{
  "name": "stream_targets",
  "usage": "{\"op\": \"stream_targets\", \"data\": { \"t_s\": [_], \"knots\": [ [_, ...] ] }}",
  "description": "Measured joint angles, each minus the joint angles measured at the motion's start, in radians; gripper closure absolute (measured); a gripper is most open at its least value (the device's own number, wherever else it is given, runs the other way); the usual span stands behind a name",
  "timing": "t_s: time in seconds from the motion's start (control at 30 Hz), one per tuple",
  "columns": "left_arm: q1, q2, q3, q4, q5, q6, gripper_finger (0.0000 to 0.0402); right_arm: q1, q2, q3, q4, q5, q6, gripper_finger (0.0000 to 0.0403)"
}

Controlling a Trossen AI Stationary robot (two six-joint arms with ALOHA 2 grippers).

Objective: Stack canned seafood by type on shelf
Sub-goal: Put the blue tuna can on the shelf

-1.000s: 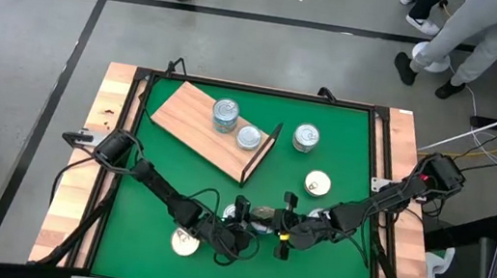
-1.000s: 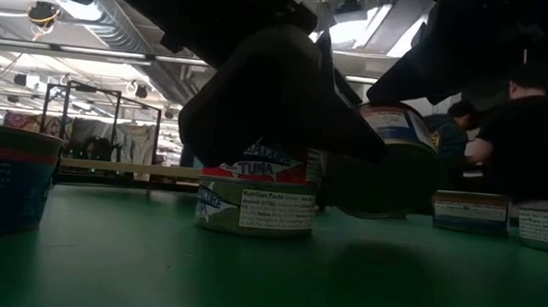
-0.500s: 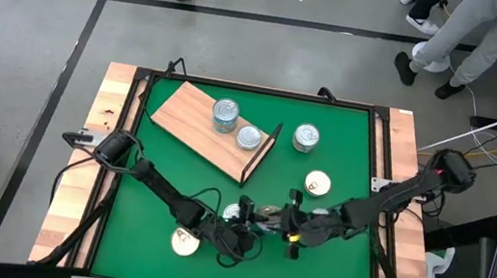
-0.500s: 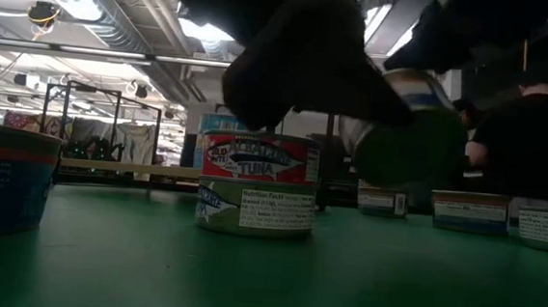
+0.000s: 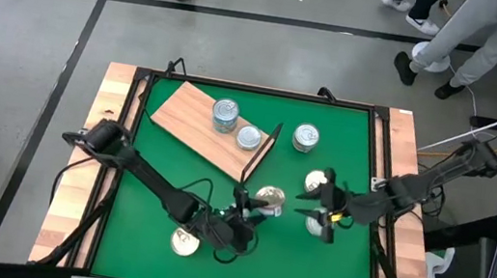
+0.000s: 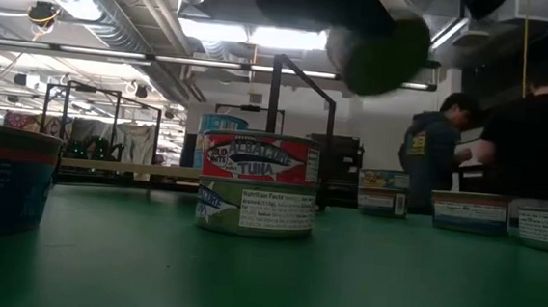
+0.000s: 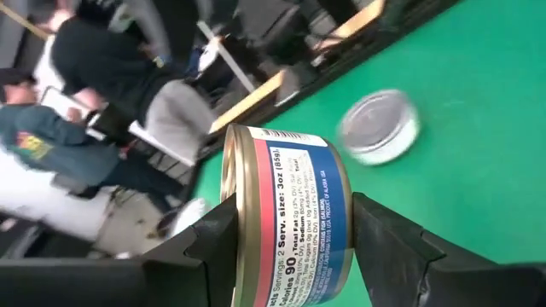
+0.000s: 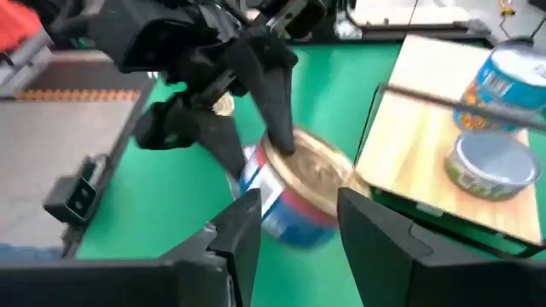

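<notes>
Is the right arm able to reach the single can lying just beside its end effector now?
Probably yes. The right end effector is open and empty, the can lies close to it, and nothing stands between them.

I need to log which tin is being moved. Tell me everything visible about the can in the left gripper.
The can is a small round tin with a gold-toned metal rim and lid and a paper label banded red, white and blue with printed text. It is lifted off the green mat and tipped on its side, pinched between the left gripper's two dark fingers, just near the shelf's wire end.
</notes>
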Motion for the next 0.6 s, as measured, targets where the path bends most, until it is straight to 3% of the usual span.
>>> {"op": "stream_targets", "data": {
  "t_s": [0.37,0.6],
  "knots": [
    [-0.05,-0.261,0.001,-0.436,-0.203,-0.117,0.0213,0.0,-0.07,-0.001,-0.075,-0.001,0.005,0.0248],
    [-0.058,-0.374,0.001,-0.918,-0.243,-0.488,0.0211,0.0,-0.046,-0.004,-0.086,-0.001,0.006,0.0248]
  ]
}}
